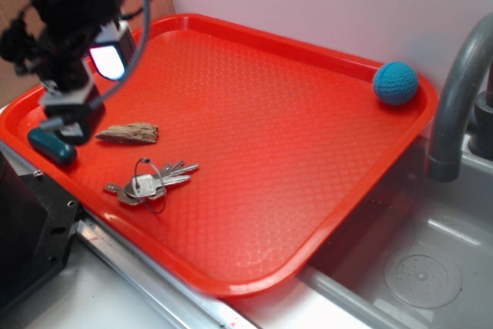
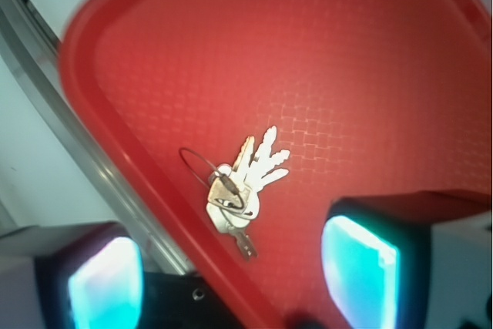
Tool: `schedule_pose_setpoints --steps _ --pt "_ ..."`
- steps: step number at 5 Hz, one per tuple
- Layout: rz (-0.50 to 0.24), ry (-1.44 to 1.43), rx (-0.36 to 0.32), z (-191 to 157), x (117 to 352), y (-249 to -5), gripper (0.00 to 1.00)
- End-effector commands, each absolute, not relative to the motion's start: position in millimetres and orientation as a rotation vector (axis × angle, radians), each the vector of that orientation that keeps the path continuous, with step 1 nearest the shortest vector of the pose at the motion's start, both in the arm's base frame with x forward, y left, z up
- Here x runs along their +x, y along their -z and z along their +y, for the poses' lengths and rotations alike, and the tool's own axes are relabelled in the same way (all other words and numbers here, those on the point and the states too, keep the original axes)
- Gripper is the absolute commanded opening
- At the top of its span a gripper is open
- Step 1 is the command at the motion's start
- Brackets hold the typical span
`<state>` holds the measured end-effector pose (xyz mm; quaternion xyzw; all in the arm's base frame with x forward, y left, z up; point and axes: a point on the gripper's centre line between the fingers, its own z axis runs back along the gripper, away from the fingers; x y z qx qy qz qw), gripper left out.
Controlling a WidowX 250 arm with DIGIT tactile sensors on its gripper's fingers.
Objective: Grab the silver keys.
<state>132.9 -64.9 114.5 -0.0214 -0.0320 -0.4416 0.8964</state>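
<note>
A: The end effector (image 1: 69,125) is seen high over the left end of the red tray (image 1: 308,213). Are its fingers spread apart?

B: Yes. In the wrist view the two pads (image 2: 358,267) are seen wide apart, and nothing is held between them.

A: Where are the silver keys (image 1: 152,182) found?

B: They are laid flat on the tray, near its front edge. The thin wire ring (image 2: 202,169) is stuck out to one side. The keys are not touched by anything.

A: What else is seen close by?

B: A brown wood chip (image 1: 129,133) and a dark teal pebble (image 1: 51,147) are placed beside the end effector. A blue ball (image 1: 395,83) is left far off in the back corner.

A: So how much is done?

B: Very little, it is thought. No grab is made yet. The end effector must be moved over the keys, lowered and closed.
</note>
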Motion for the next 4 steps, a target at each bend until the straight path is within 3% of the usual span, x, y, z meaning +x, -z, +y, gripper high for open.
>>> schedule_pose_setpoints --steps 1,3,4 --pt "-0.108 1.035 -0.08 -68 143 -65 1.0" --pt "-0.074 1.1 -0.126 -83 140 -44 1.0" --pt "-0.083 1.086 -0.126 -85 140 -45 0.0"
